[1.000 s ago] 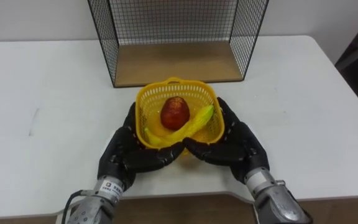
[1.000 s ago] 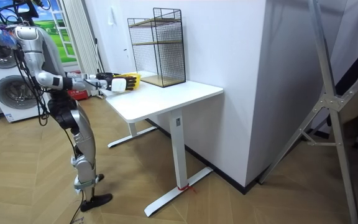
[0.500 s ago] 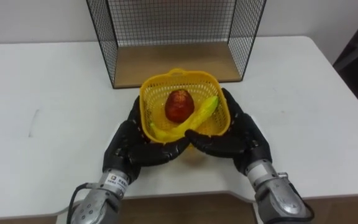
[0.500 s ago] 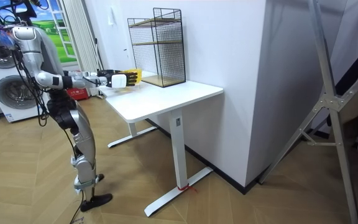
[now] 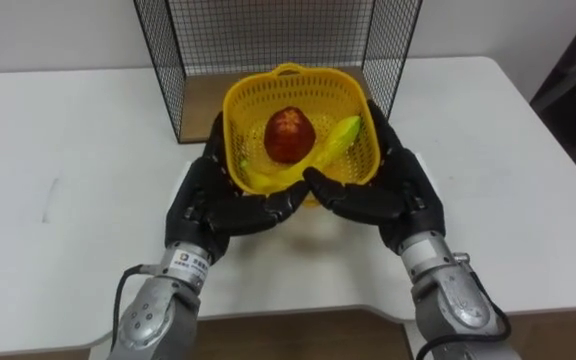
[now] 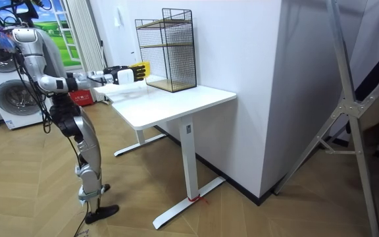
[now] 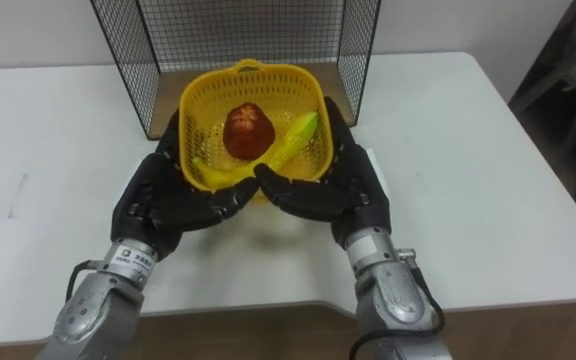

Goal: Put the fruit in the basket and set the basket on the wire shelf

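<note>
A yellow plastic basket [image 5: 298,76] is held above the white table [image 5: 68,150], right at the open front of the black wire shelf [image 5: 268,35]. Inside it lie a red fruit [image 5: 289,136] and a yellow-green banana [image 5: 316,165]. My left hand [image 5: 213,200] and right hand [image 5: 393,190] cradle the basket from both sides, fingers stretched beneath it and meeting under its front. The shelf's wooden bottom board [image 5: 203,100] lies just behind the basket. In the room view I stand at the table's long front side, with both arms stretched out and the basket [image 6: 141,68] raised level with the shelf [image 6: 170,49].
The wire side walls of the shelf [image 7: 128,70] stand behind the basket on both sides. The table's front edge [image 5: 298,305] runs just below my wrists. A washing machine [image 6: 12,85] stands behind me in the room view.
Both hands have lifted the basket off the table and carried it a little forward, towards the shelf's opening. In the room view my arms have risen.
</note>
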Controlling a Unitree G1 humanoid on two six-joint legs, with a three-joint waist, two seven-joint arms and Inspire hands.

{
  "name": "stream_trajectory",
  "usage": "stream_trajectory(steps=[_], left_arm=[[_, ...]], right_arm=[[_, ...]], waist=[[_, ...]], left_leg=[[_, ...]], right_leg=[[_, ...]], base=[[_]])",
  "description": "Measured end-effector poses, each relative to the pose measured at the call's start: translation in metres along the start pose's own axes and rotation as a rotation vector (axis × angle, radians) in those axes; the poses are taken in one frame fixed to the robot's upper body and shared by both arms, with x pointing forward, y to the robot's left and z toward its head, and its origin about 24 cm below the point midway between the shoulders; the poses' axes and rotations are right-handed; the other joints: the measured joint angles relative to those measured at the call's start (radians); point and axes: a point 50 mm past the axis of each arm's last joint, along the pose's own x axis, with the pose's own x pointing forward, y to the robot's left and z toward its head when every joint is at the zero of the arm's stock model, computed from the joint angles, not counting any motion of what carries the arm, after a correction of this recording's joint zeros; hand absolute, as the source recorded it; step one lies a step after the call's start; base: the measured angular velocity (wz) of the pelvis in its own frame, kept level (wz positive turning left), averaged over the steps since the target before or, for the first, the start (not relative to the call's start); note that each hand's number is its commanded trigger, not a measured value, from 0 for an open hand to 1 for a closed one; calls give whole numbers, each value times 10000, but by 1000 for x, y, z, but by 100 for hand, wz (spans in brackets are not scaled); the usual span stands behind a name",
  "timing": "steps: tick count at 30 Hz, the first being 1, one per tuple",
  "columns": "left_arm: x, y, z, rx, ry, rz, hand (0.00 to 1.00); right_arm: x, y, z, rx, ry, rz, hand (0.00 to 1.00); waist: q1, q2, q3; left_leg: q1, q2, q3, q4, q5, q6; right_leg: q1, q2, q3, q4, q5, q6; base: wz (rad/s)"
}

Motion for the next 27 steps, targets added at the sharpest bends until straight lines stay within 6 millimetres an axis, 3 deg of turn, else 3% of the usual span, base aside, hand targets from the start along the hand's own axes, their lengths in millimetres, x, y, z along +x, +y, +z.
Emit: stream_trajectory(steps=[15, 20, 23, 24, 25, 27], left_arm=[[1, -5, 16, -136, -693, -111, 0], [1, -4, 17, -67, -790, -63, 0], [0, -4, 20, 21, -1054, -62, 0], [0, -4, 20, 34, -1047, -52, 0], [0, -3, 19, 59, -1017, -32, 0], [-1, -2, 19, 98, -986, -11, 0]], right_arm=[[2, 6, 16, 131, -730, 198, 0], [2, 9, 16, 118, -806, 260, 0], [1, 10, 16, 188, -989, 301, 0], [1, 10, 16, 215, -980, 303, 0], [1, 10, 14, 255, -905, 279, 0], [1, 8, 10, 286, -768, 281, 0]], waist=[[-91, 8, 0], [55, 28, 14], [142, 15, 26], [149, -43, 48], [162, -133, 62], [279, -97, 73]], left_leg=[[-24, 39, 64, 75, -7, -3], [-106, 318, 184, 745, -370, -108], [-543, 668, 206, 2019, -980, -277], [-822, 804, 176, 2778, -1193, -368], [-1278, 957, 151, 3912, -1261, -411], [-1930, 1305, -92, 5655, -1165, -378]], right_leg=[[-91, 29, 76, 152, -1, 1], [-95, 200, -12, 464, -92, -116], [-416, 376, -137, 1343, -636, -327], [-691, 408, -143, 1874, -1015, -408], [-844, 435, -138, 2421, -1425, -495], [-874, 581, -118, 2914, -1767, -662]], base=[[0], [-9], [-11], [5], [4], [-13]])
